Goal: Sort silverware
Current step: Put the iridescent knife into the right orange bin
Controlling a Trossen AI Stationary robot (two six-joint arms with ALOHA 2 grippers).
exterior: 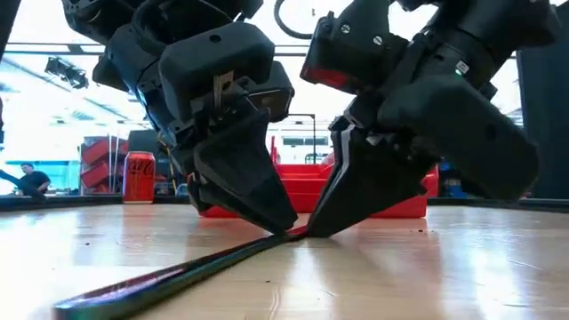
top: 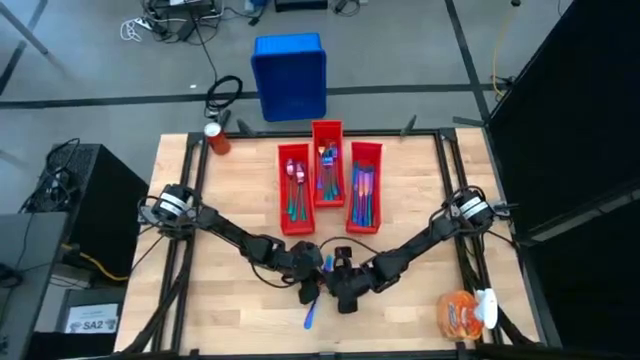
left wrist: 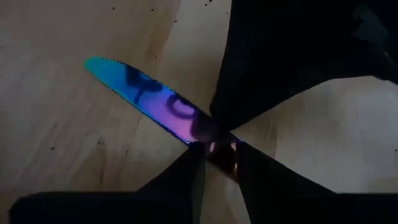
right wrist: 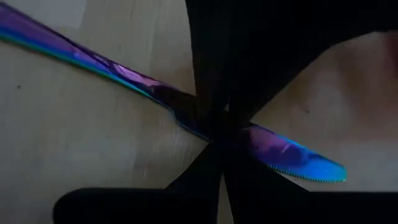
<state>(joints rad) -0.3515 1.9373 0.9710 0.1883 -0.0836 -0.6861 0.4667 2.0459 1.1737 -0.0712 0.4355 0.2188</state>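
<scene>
One iridescent knife [top: 311, 312] from the silverware lies near the table's front middle, one end pointing toward the near edge [exterior: 142, 286]. Both grippers meet over it: my left gripper [top: 315, 275] comes from the left and my right gripper [top: 338, 278] from the right, each shut on the knife. The blue serrated blade [left wrist: 134, 87] sticks out on one side of the fingers, the purple handle [right wrist: 74, 56] on the other. More silverware lies in three red bins [top: 327, 130] farther back. My left gripper pinches the knife where blade meets handle [left wrist: 208, 138], between its two fingers [left wrist: 186, 171]. They slant down from the table's left and lie across the knife. The knife stays low by the tabletop [exterior: 222, 258]; whether it is lifted I cannot tell. My right gripper pinches the same middle stretch of the knife [right wrist: 186, 115] between its two fingers [right wrist: 202, 168], right beside the left gripper's tips. It slants down from the table's right [exterior: 313, 227], its fingers across the knife.
A red can [top: 217, 138] stands at the far left corner. An orange bag [top: 462, 312] lies at the near right corner. A blue crate [top: 290, 75] sits on the floor beyond the far edge. Bare wood surrounds the grippers on the near half.
</scene>
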